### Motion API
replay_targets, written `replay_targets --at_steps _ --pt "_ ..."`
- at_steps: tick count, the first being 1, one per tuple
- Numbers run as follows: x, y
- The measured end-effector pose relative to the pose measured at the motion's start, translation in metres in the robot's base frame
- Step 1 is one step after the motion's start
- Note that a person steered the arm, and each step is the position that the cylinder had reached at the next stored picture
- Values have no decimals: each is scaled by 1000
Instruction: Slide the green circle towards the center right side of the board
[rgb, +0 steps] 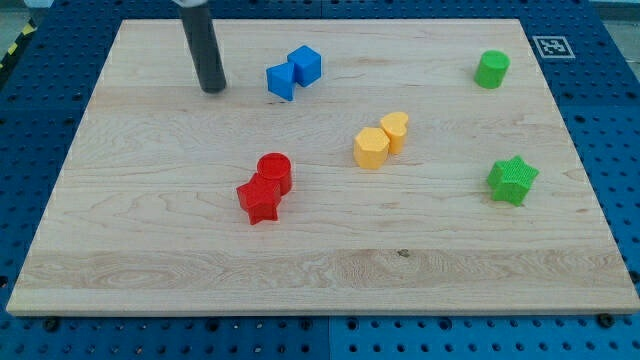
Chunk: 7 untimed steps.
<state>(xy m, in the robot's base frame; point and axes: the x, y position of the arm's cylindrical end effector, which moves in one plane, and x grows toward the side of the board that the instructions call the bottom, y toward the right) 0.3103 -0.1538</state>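
No readable words, brands or numbers appear anywhere; the only sign is a black-and-white square fiducial marker (552, 46) at the upper right of the frame, on a white patch just beside the wooden board's (320, 270) top right corner.

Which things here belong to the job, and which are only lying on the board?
For the job:
- green circle, at the view's top right
- my tip, at the view's top left, left of the blue blocks and far from the green circle
- board

Just lying about:
- green star
- two blue blocks
- two yellow blocks
- red circle
- red star
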Motion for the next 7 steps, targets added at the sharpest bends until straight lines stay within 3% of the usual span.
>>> replay_targets --at_steps 1,2,3,5,7 --pt "-57 11" --pt "-103 65" --pt "-117 114" --pt "-106 274" --pt "-10 387"
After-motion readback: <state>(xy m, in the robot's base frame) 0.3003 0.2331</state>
